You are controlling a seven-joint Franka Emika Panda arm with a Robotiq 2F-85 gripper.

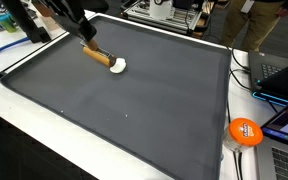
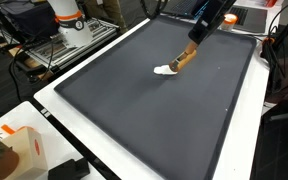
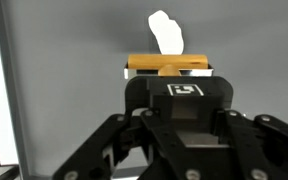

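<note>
Gripper (image 1: 89, 48) tight around wooden handle (image 1: 100, 57), white dough (image 1: 118, 66) on mat (image 1: 134, 110).

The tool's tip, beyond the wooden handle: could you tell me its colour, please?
The tool's tip is light brown, seen best in the wrist view.

The table (image 1: 34, 125) has a white top. A dark grey mat (image 1: 144, 110) covers most of it and leaves a white margin along the edges. A wooden-handled tool (image 1: 102, 58) is next to a white lump of dough, near the middle of the mat. An orange-lidded jar stands on the margin just beside the mat.
</note>
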